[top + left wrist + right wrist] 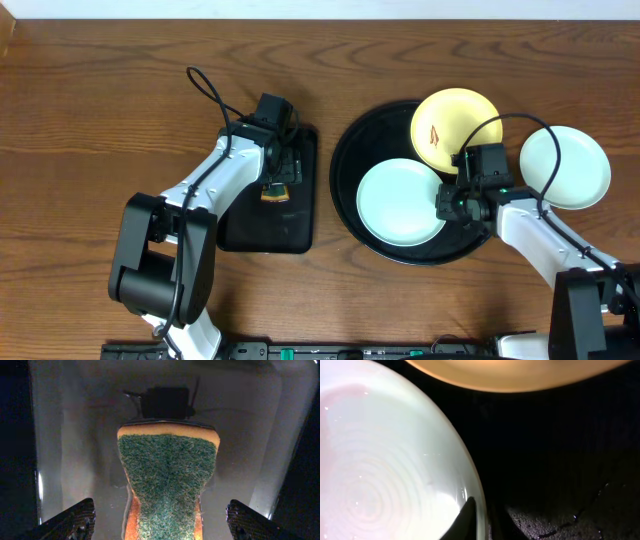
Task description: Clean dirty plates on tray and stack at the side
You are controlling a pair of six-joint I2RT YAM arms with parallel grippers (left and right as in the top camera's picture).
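The left gripper hangs over the rectangular tray with its jaws spread wide. The green-topped sponge lies between them with a gap on both sides. The right gripper straddles the right rim of the mint plate on the round tray; I cannot tell if it is pinching the rim. The yellow plate lies at that tray's upper-right edge. A second mint plate rests on the table just beside the tray.

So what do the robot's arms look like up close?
The left arm and right arm have white tube-like links between chunky black joints, with thin black cables looping off them. The left gripper and right gripper are black, with dark fingers.
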